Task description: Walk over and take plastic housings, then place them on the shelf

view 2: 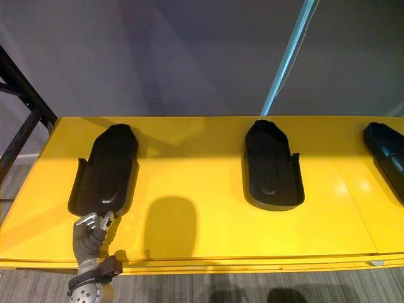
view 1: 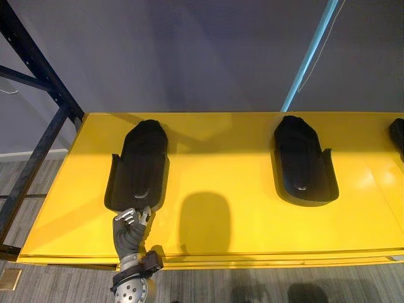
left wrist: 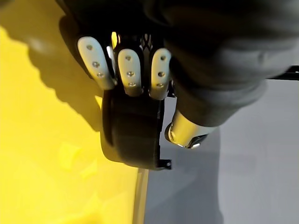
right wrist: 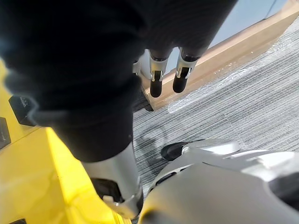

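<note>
black rack frame (view 1: 38, 69) stands at 10 o'clock, beside the yellow shelf (view 1: 233, 221) that spans the head views. the left hand (view 1: 129, 227) comes up at 7 o'clock over the shelf's front edge, and its fingers (left wrist: 128, 72) are curled over the near end of the left plastic housing (view 1: 139, 167), clamped on its rim. that housing lies flat on the shelf at 9 o'clock, long axis running away from the robot. a light blue pole (view 1: 312, 53) slants against the grey wall at 1 o'clock. the middle housing (view 1: 302, 161) lies flat at 3 o'clock, well apart from the first. a third housing (view 2: 386, 151) lies at the shelf's right edge, partly cut off. the right hand (right wrist: 155, 84) hangs over grey carpet (right wrist: 243, 102), its visible fingers straight and holding nothing, near a wooden plank (right wrist: 224, 51).
</note>
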Controlling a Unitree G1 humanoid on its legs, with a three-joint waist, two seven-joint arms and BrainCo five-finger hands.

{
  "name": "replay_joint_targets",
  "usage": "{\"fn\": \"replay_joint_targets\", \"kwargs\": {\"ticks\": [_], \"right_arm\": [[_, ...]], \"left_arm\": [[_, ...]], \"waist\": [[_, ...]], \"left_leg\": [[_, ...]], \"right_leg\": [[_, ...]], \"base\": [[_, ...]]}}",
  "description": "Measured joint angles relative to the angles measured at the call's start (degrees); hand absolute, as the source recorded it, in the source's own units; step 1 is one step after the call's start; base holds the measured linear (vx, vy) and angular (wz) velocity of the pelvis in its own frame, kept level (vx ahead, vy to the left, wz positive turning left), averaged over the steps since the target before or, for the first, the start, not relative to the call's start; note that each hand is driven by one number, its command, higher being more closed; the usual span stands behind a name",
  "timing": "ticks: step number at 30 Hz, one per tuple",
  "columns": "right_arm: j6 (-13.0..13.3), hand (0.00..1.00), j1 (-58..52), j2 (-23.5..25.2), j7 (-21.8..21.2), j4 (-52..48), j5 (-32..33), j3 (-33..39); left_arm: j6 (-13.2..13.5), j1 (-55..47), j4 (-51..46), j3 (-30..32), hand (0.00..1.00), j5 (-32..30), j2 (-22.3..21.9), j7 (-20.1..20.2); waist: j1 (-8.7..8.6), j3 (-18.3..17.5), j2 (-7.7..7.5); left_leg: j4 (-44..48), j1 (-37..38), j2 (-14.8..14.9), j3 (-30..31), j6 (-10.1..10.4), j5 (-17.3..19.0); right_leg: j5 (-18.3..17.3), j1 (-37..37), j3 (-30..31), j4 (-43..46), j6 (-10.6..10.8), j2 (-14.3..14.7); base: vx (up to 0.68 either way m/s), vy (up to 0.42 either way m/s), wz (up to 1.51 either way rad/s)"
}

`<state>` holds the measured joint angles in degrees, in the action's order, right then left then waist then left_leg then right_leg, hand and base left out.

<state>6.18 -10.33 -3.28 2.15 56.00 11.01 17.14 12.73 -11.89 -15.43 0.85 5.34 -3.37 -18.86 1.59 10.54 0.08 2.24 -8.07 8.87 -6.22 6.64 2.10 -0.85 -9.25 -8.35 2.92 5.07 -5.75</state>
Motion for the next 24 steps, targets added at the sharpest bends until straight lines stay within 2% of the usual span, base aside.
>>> {"fn": "replay_joint_targets", "kwargs": {"ticks": [5, 6, 7, 9, 11, 12, 13, 14, 15, 16, 17, 19, 20, 22, 23, 24], "right_arm": [[0.0, 0.00, 0.1, 0.9, 0.0, 0.1, 0.3, 1.2], [0.0, 0.00, 0.1, 1.3, 0.0, 0.1, 0.4, 2.3], [0.0, 0.00, 0.1, 1.3, -0.1, 0.1, 0.4, 2.3], [-0.1, 0.00, 0.2, 1.4, -0.1, -0.2, 0.4, 2.3], [-0.4, 0.00, 0.3, 1.2, 0.0, -1.5, 0.4, 1.3], [-0.4, 0.00, 0.6, 0.6, -0.1, -1.6, 0.4, -0.7], [-0.5, 0.00, 1.2, 0.2, -0.1, -1.6, 0.4, -2.5], [-0.5, 0.00, 2.0, -0.1, -0.1, -2.7, 0.4, -5.2], [-0.5, 0.00, 2.2, 0.0, -0.1, -3.7, 0.4, -6.1], [-0.5, 0.00, 2.9, 0.4, -0.2, -5.2, 0.5, -7.1], [-0.4, 0.00, 3.0, 1.8, -0.3, -6.6, 1.6, -7.1], [-0.5, 0.00, 2.4, 3.1, -0.4, -7.9, 3.2, -6.5], [-0.5, 0.00, 1.7, 3.8, -0.5, -9.3, 4.5, -5.5], [-0.4, 0.00, 0.3, 5.6, -0.4, -11.9, 6.1, -4.1], [-0.3, 0.00, -0.1, 6.0, -0.4, -13.3, 6.8, -3.8], [-0.3, 0.00, -0.4, 6.4, -0.1, -14.2, 6.7, -3.8]], "left_arm": [[-0.3, 1.0, 0.0, -0.1, 1.00, 0.0, 0.0, 0.3], [-0.5, 1.4, 0.0, -1.3, 1.00, 0.0, 0.1, 0.6], [-0.5, 1.4, -0.2, -2.6, 0.00, 0.0, 0.2, 0.8], [-0.5, 1.4, -1.2, -5.0, 0.00, 0.0, 0.3, 1.4], [-0.5, 1.6, -3.4, -7.8, 0.00, 0.0, 0.5, 1.3], [-0.3, 2.0, -5.3, -11.7, 0.00, 0.1, 0.9, 2.1], [0.3, 2.1, -7.2, -15.1, 0.00, 0.1, 1.0, 3.3], [1.5, 2.8, -8.7, -18.9, 0.00, 0.1, 1.0, 4.5], [2.1, 3.4, -8.9, -20.8, 0.00, 0.0, 1.4, 5.3], [2.4, 4.5, -8.8, -23.0, 0.00, 0.0, 2.1, 6.6], [2.4, 5.6, -8.3, -23.4, 0.00, 0.0, 2.1, 7.3], [2.4, 7.1, -7.1, -23.7, 0.00, 0.2, 1.8, 7.7], [2.4, 8.2, -5.2, -23.8, 0.00, 0.2, 1.4, 7.9], [2.3, 8.9, -3.0, -23.9, 0.00, 0.2, 1.4, 8.0], [2.4, 9.0, -2.4, -24.1, 0.00, 0.2, 1.4, 8.0], [2.3, 9.4, -1.3, -24.8, 0.00, 0.3, 1.4, 8.1]], "waist": [[-0.03, 0.2, -0.18], [-0.23, 0.2, -0.17], [-0.22, 0.2, -0.17], [-0.17, 0.0, -0.20], [0.00, 0.0, -0.33], [1.04, 0.0, -0.33], [1.70, -0.7, -0.68], [2.34, -2.5, -0.15], [2.40, -3.4, 0.30], [2.03, -5.1, 0.95], [1.19, -5.8, 0.95], [0.27, -5.3, 0.29], [-0.37, -5.0, -0.19], [-0.55, -5.0, -1.02], [-0.55, -4.9, -1.18], [-0.62, -4.9, -1.14]], "left_leg": [[0.0, 0.3, 0.1, -0.3, 0.0, 0.0], [0.0, 2.6, 0.2, -0.5, 0.0, 0.1], [0.0, 3.4, 0.2, -0.7, -0.1, 0.2], [0.4, 4.3, 0.5, -1.9, -0.1, 0.7], [6.7, 4.6, 2.0, -3.2, 0.4, 4.4], [14.2, 5.5, 3.7, -2.6, 0.3, 8.4], [20.2, 5.4, 4.4, 0.8, -0.2, 10.7], [26.5, 4.1, 4.2, 9.4, 0.3, 13.2], [29.0, 3.9, 3.6, 14.1, 1.1, 14.3], [32.5, 3.7, 2.0, 22.1, 2.9, 16.1], [34.3, 3.9, 0.1, 27.6, 3.5, 17.4], [34.1, 5.5, -1.7, 29.4, 3.1, 19.2], [33.9, 6.4, -2.7, 29.2, 1.9, 20.5], [32.1, 8.2, -4.3, 26.9, -0.7, 22.4], [30.9, 8.7, -4.9, 25.0, -2.2, 23.4], [29.6, 9.5, -5.4, 21.2, -4.6, 25.2]], "right_leg": [[0.0, 0.1, 0.2, 0.0, 0.0, 0.0], [-0.2, 2.4, 0.3, 0.0, 0.0, 0.1], [-0.3, 3.1, 0.4, 0.0, 0.0, 0.1], [-0.3, 3.3, 1.2, 0.4, 0.1, 0.3], [-0.6, 4.0, 3.6, 1.6, 0.0, 1.4], [-1.3, 5.3, 7.7, 2.8, -0.4, 2.9], [-1.6, 5.4, 11.3, 4.0, -0.7, 4.3], [-1.8, 4.7, 15.5, 5.6, -0.9, 6.1], [-2.1, 3.8, 17.6, 6.4, -1.2, 7.2], [-2.5, 1.4, 21.2, 8.7, -1.0, 9.3], [-2.9, -0.8, 23.6, 11.4, -0.4, 10.3], [-3.6, -2.8, 26.0, 14.9, 0.8, 10.7], [-3.8, -3.9, 27.7, 16.5, 1.2, 10.7], [-2.5, -5.5, 32.6, 16.5, 2.9, 11.0], [-1.2, -6.4, 35.5, 16.0, 3.6, 11.1], [2.2, -8.4, 35.7, 15.1, 2.9, 11.6]], "base": [[-0.01, 0.000, -0.01], [-0.05, 0.005, -0.03], [-0.06, 0.007, -0.05], [-0.05, 0.013, -0.25], [-0.02, 0.012, -0.84], [-0.05, 0.018, -1.50], [-0.06, 0.056, -2.15], [-0.06, 0.086, -1.90], [-0.08, 0.163, -2.04], [-0.09, 0.225, -1.69], [-0.11, 0.276, -1.53], [-0.09, 0.218, -0.80], [-0.12, 0.233, -0.87], [-0.12, 0.243, -1.14], [-0.15, 0.271, -1.63], [-0.31, 0.415, -2.39]]}}
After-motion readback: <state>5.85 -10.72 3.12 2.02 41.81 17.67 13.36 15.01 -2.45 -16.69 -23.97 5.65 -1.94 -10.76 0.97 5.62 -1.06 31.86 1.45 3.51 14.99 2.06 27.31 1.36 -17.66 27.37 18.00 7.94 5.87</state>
